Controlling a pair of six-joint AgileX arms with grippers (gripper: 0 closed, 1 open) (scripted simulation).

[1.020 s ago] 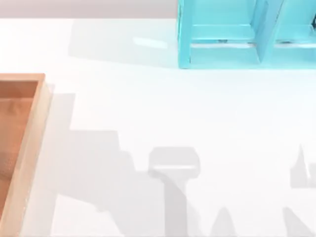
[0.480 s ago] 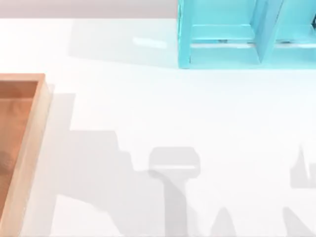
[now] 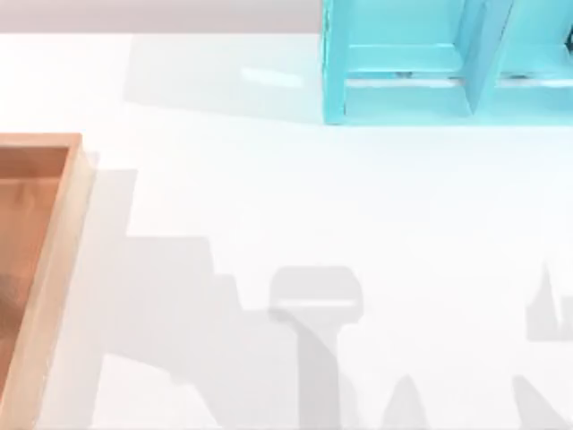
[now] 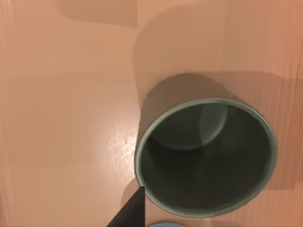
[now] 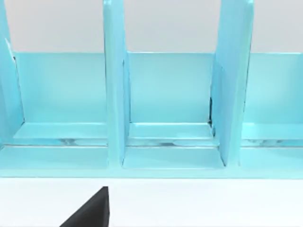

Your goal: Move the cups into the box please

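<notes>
Beneath our left claw, whose opening we cannot tell, the olive-grey cup (image 4: 206, 156) sits upright on the box (image 4: 61, 94) floor; a careless lift could tip it.

One box (image 3: 54, 269) sits on one counter (image 3: 358, 206), with one turquoise shelf unit (image 3: 448, 63). One olive-grey cup (image 4: 206, 156) stands inside; a blue sliver (image 4: 163, 224) is perhaps a second cup.
</notes>
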